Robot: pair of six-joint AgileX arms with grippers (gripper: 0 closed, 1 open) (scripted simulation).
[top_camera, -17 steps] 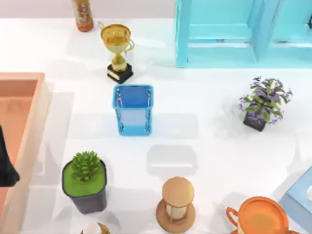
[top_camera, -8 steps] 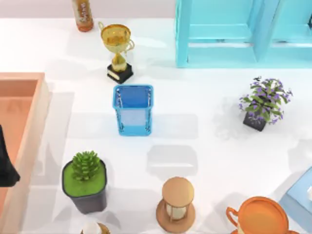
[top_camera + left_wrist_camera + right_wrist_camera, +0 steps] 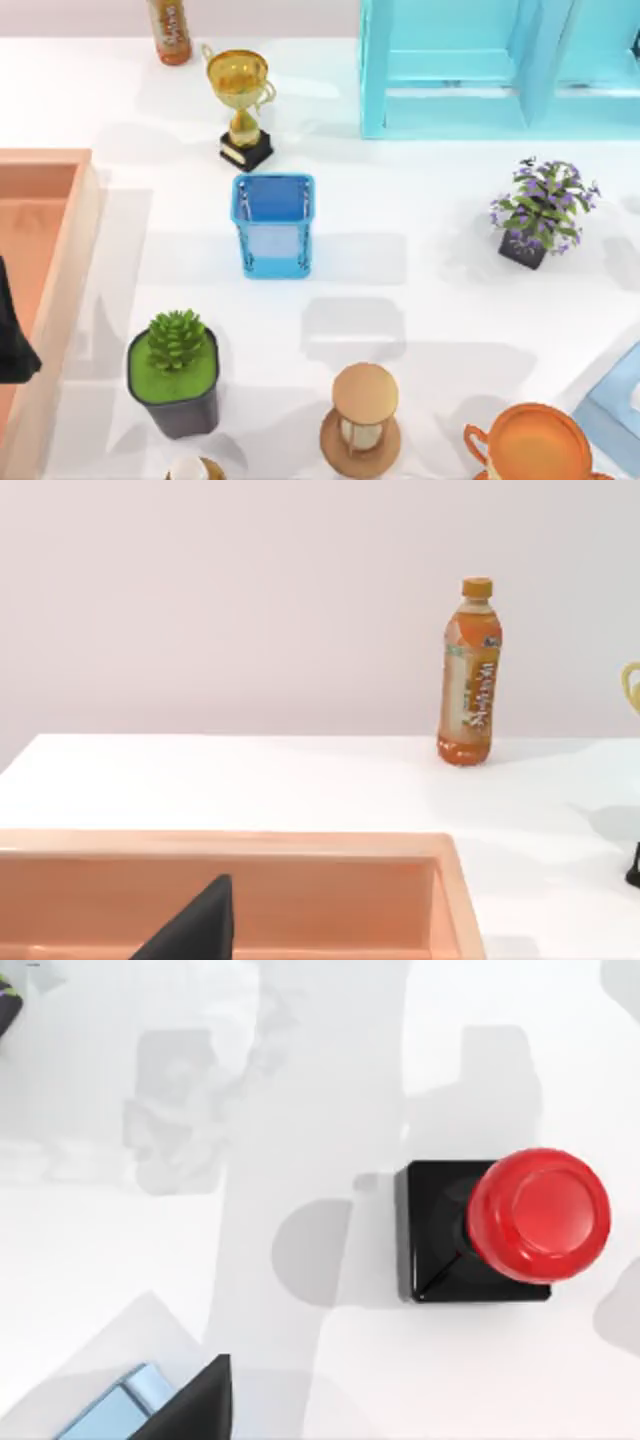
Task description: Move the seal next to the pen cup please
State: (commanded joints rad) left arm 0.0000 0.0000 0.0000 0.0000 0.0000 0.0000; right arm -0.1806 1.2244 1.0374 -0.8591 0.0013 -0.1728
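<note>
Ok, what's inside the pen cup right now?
From the top view, the pen cup holds nothing visible: just its blue inner walls and floor through the square mouth. The near wall hides a little of the floor. The seal sits on the table.

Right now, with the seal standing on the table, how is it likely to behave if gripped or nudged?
The seal has a glossy round red knob, so a grip there may slip. Its flat square black base probably keeps it from rolling, though a high push might tip it. It looks rigid.
</note>
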